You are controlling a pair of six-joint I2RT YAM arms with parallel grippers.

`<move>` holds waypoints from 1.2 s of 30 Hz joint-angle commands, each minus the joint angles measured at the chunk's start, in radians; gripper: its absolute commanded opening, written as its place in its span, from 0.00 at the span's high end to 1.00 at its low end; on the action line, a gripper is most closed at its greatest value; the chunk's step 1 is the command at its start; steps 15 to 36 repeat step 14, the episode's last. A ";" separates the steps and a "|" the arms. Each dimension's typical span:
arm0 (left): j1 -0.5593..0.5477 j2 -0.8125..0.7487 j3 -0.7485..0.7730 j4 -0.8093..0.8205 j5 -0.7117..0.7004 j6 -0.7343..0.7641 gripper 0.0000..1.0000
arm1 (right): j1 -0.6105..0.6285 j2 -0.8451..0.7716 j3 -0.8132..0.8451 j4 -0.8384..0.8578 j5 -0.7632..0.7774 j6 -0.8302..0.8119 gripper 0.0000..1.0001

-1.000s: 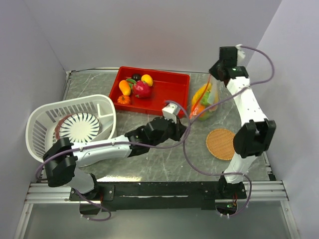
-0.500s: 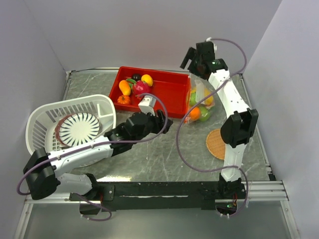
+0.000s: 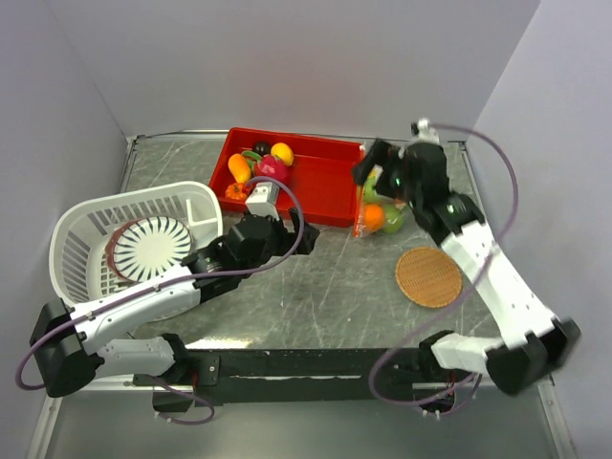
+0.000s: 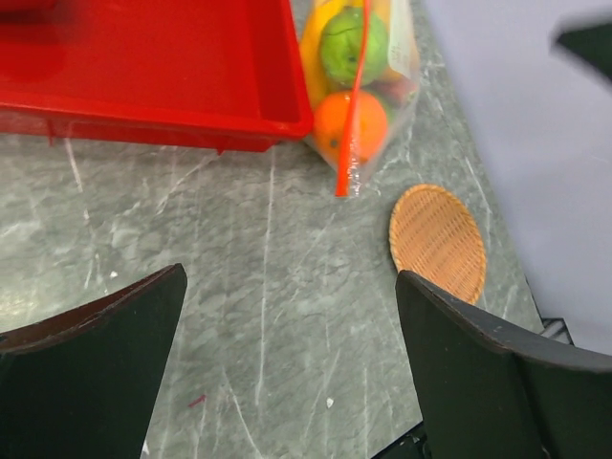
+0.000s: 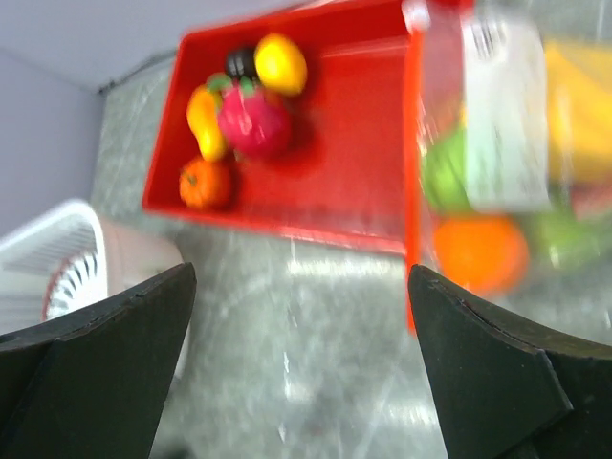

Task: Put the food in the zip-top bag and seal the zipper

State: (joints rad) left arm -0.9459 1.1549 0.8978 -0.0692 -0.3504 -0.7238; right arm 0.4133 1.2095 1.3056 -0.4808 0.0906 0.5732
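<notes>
Bearing surface: a grey marbled table [image 3: 316, 296]; everything listed below stands or lies on it.
White slatted basket [image 3: 72, 239]: at the left side, with a round white ribbed plate [image 3: 153, 246] inside.
Red tray [image 3: 325, 177]: at the far middle. Loose food [image 3: 260, 170] is grouped in its left end, namely a yellow piece, a red piece, two orange pieces and a small dark one.
Left gripper [image 4: 289, 277]: jaws are spread wide. Nothing is held or touched, and only bare table is seen between the fingers. It is positioned near the tray's front wall, well apart from the bag.
Right gripper [image 5: 301, 275]: jaws are spread wide and nothing is clamped. It is held over the far end of the bag, and no contact can be made out.
Zip-top bag [image 4: 368, 91]: lying on the table just beside the tray's right end, released by both grippers.
Woven mat [image 4: 437, 242]: round and tan, near the bag's near end but apart from it.
Bag contents: an orange [image 4: 346, 129], a green lime [image 4: 341, 43] and yellow pieces are seen through the plastic.
Zipper [image 4: 354, 105]: a reddish-orange strip running along the bag toward the near end. Whether it is sealed cannot be told.
Change noted: one second ago the bag was hung from the closed right gripper, with the closed left gripper at its near edge. Since then both jaws have been opened, the bag has been laid down, and the left arm has been drawn back to the left.
</notes>
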 commanded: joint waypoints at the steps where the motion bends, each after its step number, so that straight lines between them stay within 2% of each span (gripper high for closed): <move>1: 0.004 -0.027 0.013 -0.024 -0.045 -0.051 0.03 | 0.021 -0.180 -0.196 0.123 -0.012 0.040 0.00; 3: 0.006 -0.020 0.013 -0.032 -0.056 -0.055 0.03 | 0.027 -0.224 -0.265 0.130 -0.012 0.048 0.00; 8: 0.004 -0.023 0.003 -0.031 -0.081 -0.046 0.03 | 0.028 -0.314 -0.318 0.113 0.055 0.021 0.00; 13: 0.004 -0.047 -0.033 0.037 -0.090 -0.011 0.03 | 0.028 -0.317 -0.305 0.094 0.077 -0.007 0.00; 36: 0.004 -0.047 -0.034 0.036 -0.102 -0.017 0.03 | 0.028 -0.315 -0.304 0.094 0.080 -0.009 0.00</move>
